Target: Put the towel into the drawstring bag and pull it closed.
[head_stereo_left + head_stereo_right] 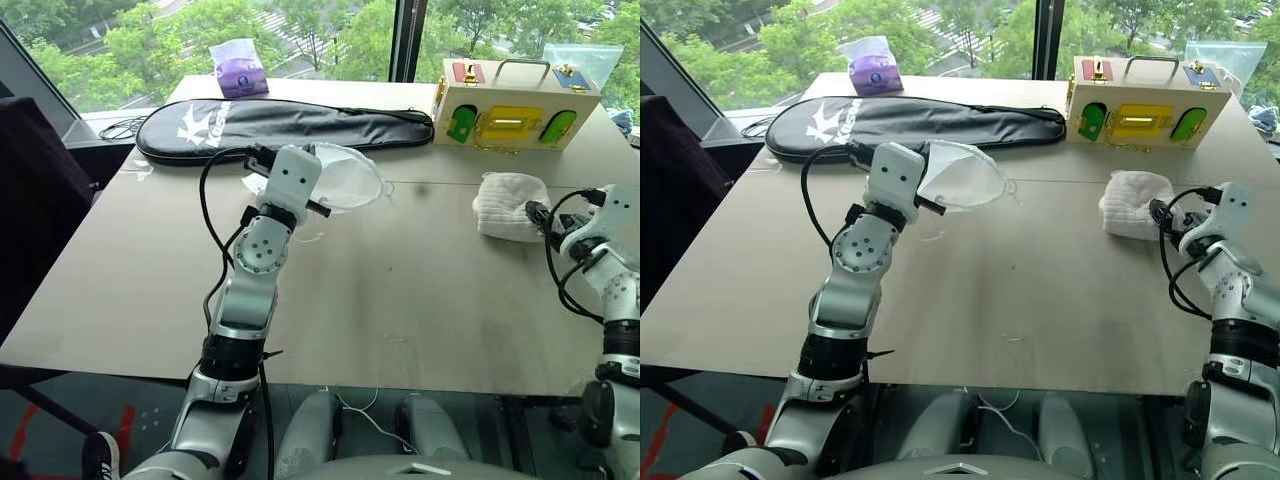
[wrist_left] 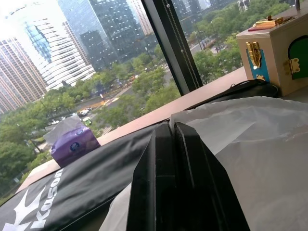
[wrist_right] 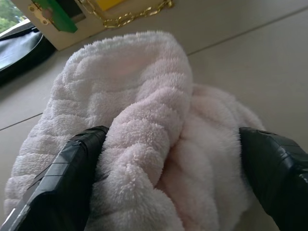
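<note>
My left gripper (image 2: 172, 126) is shut on the edge of the thin white drawstring bag (image 1: 352, 178). It holds the bag lifted above the table at middle left, just in front of the black case. The bag's mouth faces right and hangs open, and a thin cord trails from it. The off-white ribbed towel (image 1: 505, 203) lies in a lump on the table at the right. My right gripper (image 3: 173, 159) is open, with one black finger (image 3: 72, 168) on each side of the towel's near end. The left finger touches the cloth.
A long black racket case (image 1: 280, 125) lies across the back of the table (image 1: 400, 300), with a purple packet (image 1: 238, 68) behind it. A wooden latch box (image 1: 510, 112) stands at the back right, just beyond the towel. A dark chair (image 1: 30, 200) stands off the left edge.
</note>
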Controlling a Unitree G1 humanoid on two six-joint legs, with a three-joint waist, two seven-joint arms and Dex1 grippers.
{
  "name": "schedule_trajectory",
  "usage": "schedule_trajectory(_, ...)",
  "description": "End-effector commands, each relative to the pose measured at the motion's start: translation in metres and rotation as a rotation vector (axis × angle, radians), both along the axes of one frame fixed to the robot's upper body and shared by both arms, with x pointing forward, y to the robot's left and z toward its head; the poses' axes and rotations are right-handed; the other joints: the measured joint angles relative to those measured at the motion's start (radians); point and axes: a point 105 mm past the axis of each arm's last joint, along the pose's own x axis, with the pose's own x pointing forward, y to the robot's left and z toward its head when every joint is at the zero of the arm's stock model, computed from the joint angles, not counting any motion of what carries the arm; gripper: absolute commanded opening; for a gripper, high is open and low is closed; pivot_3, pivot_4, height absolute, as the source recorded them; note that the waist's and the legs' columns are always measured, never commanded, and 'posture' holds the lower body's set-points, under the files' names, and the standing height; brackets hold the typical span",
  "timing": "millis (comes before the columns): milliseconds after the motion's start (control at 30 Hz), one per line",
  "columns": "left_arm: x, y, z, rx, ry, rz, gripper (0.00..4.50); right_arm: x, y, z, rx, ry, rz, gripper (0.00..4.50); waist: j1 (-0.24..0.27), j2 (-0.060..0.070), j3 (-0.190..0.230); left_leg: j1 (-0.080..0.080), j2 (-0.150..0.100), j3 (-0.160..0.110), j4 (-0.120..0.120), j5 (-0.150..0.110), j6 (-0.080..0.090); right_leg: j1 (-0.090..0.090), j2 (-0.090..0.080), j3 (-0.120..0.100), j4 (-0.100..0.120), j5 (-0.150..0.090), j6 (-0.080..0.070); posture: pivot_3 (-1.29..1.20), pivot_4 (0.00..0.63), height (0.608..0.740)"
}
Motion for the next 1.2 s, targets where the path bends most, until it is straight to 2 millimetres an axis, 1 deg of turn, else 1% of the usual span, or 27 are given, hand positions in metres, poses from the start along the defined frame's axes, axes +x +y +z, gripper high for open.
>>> schedule_trajectory(33,-0.002,0.003,0.013,-0.005,-0.042,0.004,0.03,0.003,0.021,0.001,0.174,0.022,0.1,4.5,-0.005,0.0,0.0,0.0,0.0,0.0,0.0,0.0,0.0,0.0,0.0,0.0,0.0,0.0,0.0,0.0,0.15,0.74)
schedule_trajectory(167,0.0,0.002,0.012,-0.016,-0.022,0.001,0.03,0.005,0.049,-0.001,0.266,0.044,0.2,4.5,-0.015,0.0,0.0,0.001,0.001,0.001,0.0,0.0,0.0,0.0,0.001,0.001,0.0,0.0,0.0,0.0,0.15,0.74)
schedule_trajectory(200,0.0,0.001,0.012,-0.025,-0.016,-0.005,0.0,0.006,0.054,-0.004,0.261,0.051,0.211,4.0,-0.018,-0.001,0.0,0.001,0.001,0.001,0.0,0.0,0.0,0.0,0.001,0.001,0.0,0.0,0.0,0.0,0.15,0.74)
schedule_trajectory(233,0.0,0.001,0.013,-0.03,-0.011,-0.008,0.0,0.007,0.057,-0.005,0.255,0.057,0.218,3.75,-0.021,-0.001,0.0,0.001,0.002,0.001,0.0,0.0,0.0,0.0,0.002,0.001,0.001,0.0,0.0,0.0,0.15,0.74)
schedule_trajectory(333,0.001,0.0,0.013,-0.053,0.004,-0.016,0.0,0.007,0.065,-0.01,0.239,0.074,0.236,2.4,-0.03,-0.001,0.0,0.001,0.003,0.001,0.0,0.0,0.0,0.0,0.003,0.002,0.001,0.0,0.0,0.0,0.15,0.74)
schedule_trajectory(400,0.003,0.001,0.013,-0.082,0.019,-0.017,0.0,0.007,0.069,-0.015,0.21,0.086,0.257,1.33,-0.035,-0.001,0.0,0.001,0.002,0.001,0.0,0.0,0.0,0.0,0.003,0.003,0.001,0.0,0.0,0.0,0.15,0.74)
schedule_trajectory(467,0.004,0.002,0.013,-0.101,0.034,-0.02,0.0,0.007,0.072,-0.016,0.191,0.086,0.267,0.51,-0.038,-0.001,0.0,0.001,0.002,0.002,0.0,0.0,0.0,0.0,0.003,0.003,0.001,0.0,0.0,0.0,0.15,0.74)
schedule_trajectory(500,0.004,0.001,0.013,-0.104,0.042,-0.028,0.0,0.007,0.073,-0.015,0.186,0.08,0.273,0.03,-0.038,-0.001,0.0,0.002,0.003,0.002,0.0,0.0,0.0,0.0,0.003,0.003,0.001,0.0,0.0,0.0,0.15,0.74)
schedule_trajectory(600,0.004,-0.002,0.013,-0.109,0.052,-0.05,0.0,0.007,0.076,-0.007,0.188,0.039,0.293,0.03,-0.038,-0.001,0.0,0.002,0.003,0.002,0.0,0.0,0.0,0.0,0.003,0.003,0.002,0.0,0.0,0.0,0.15,0.74)
schedule_trajectory(733,0.007,-0.003,0.016,-0.162,0.071,-0.068,0.0,0.004,0.088,0.024,0.267,-0.106,0.378,0.03,-0.037,-0.001,0.0,0.001,0.003,0.002,0.0,0.0,0.0,-0.002,0.003,0.004,0.002,0.0,0.0,0.0,0.15,0.74)
schedule_trajectory(800,0.009,-0.001,0.019,-0.214,0.091,-0.08,0.0,-0.006,0.102,0.047,0.301,-0.196,0.488,0.03,-0.033,0.0,0.001,0.0,0.003,0.002,0.0,0.0,0.0,-0.002,0.003,0.004,0.002,0.0,0.0,0.0,0.15,0.74)
schedule_trajectory(900,0.011,-0.002,0.022,-0.247,0.116,-0.123,0.0,-0.029,0.123,0.069,0.317,-0.273,0.666,0.03,-0.028,0.001,0.001,-0.001,0.002,0.001,0.0,0.0,0.0,-0.003,0.002,0.003,0.001,0.0,0.0,0.0,0.15,0.74)
schedule_trajectory(1000,0.008,-0.008,0.024,-0.243,0.139,-0.213,0.0,-0.048,0.14,0.084,0.338,-0.32,0.796,0.03,-0.023,0.001,0.001,-0.001,0.002,0.001,0.0,0.0,0.0,-0.003,0.002,0.002,0.0,0.0,0.0,0.0,0.15,0.74)
schedule_trajectory(1100,0.006,-0.009,0.023,-0.248,0.163,-0.265,0.0,-0.06,0.153,0.093,0.357,-0.343,0.884,0.03,-0.018,0.001,0.001,-0.001,0.002,0.0,0.0,0.0,0.0,-0.003,0.002,0.002,0.0,0.0,0.0,0.0,0.15,0.74)
schedule_trajectory(1167,0.004,-0.01,0.023,-0.25,0.171,-0.292,0.0,-0.066,0.161,0.096,0.36,-0.347,0.927,0.03,-0.015,0.001,0.001,-0.001,0.002,0.0,0.0,0.0,0.0,-0.003,0.002,0.002,0.0,0.0,0.0,0.0,0.15,0.74)
schedule_trajectory(1200,0.003,-0.012,0.023,-0.25,0.178,-0.316,0.0,-0.064,0.164,0.094,0.352,-0.331,0.919,0.03,-0.014,0.001,0.001,-0.001,0.002,0.0,0.0,0.0,0.0,-0.003,0.002,0.001,0.001,0.0,0.0,0.0,0.15,0.74)
